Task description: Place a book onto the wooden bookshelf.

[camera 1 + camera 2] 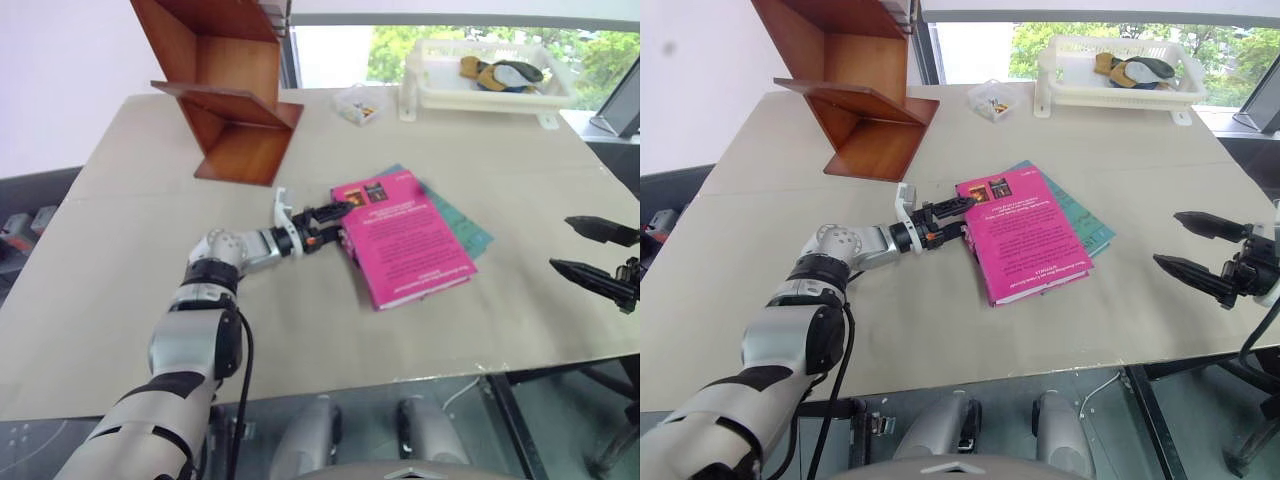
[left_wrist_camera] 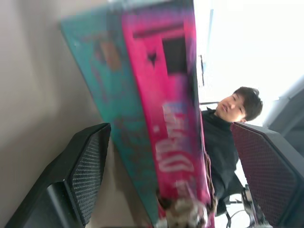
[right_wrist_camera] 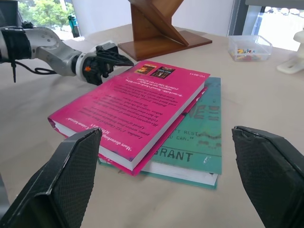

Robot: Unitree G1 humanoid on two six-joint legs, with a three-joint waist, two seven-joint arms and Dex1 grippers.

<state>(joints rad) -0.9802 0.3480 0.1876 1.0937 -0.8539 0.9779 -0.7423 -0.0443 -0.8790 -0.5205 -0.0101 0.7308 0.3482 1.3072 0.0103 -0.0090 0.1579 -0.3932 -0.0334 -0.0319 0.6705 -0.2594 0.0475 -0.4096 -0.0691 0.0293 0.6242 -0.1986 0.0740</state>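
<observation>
The pink book lies flat in the middle of the table, on top of a teal book. My left gripper is at the pink book's left edge, level and open. In the left wrist view its fingers stand wide apart, with the edges of both books between them. The wooden bookshelf stands at the table's far left, well behind the books. To the right of the books my right gripper hovers open with nothing in it, pointing towards them.
A white tray holding gloves sits at the far right by the window. A small clear box stands between the tray and the shelf. A person shows beyond the books in the left wrist view. The table's near edge runs below the books.
</observation>
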